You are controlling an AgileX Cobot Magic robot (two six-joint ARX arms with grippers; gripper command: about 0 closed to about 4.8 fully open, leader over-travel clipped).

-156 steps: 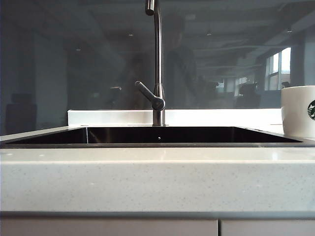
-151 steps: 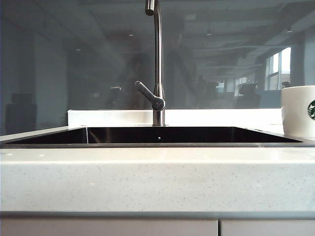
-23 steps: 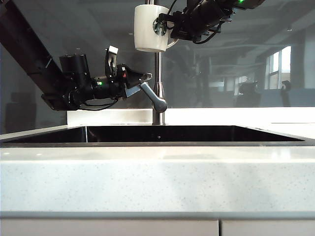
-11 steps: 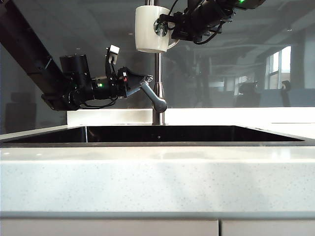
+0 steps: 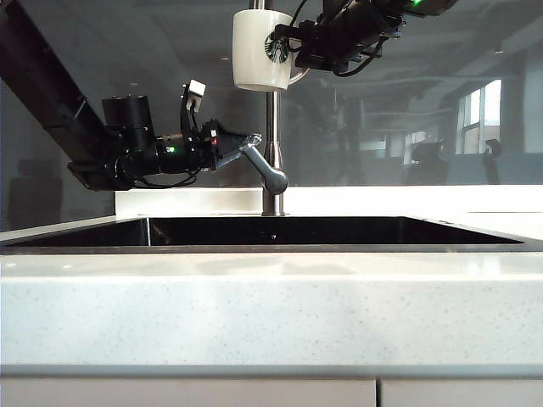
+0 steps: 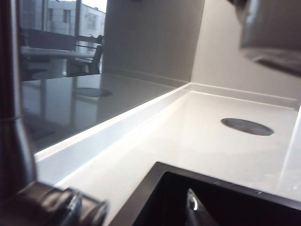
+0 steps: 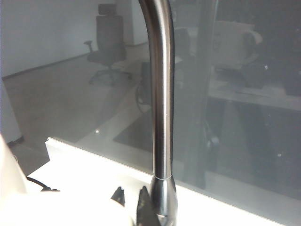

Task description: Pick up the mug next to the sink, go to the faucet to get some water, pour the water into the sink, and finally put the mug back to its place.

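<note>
At the faucet [image 5: 272, 110] lever: left gripper [image 5: 248, 141] jaws wide, straddling it, arm reaching level from the left. Right gripper [image 5: 293, 42] clamped on mug [image 5: 259, 49] handle, up at the spout above the sink [image 5: 271, 246] (round green logo, text unreadable).

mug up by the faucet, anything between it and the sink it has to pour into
Nothing visible blocks it. The right gripper holds the mug high beside the faucet, with open air down to the sink. The left gripper sits lower, to the left, at the faucet's lever, near that path but not under the mug.
</note>
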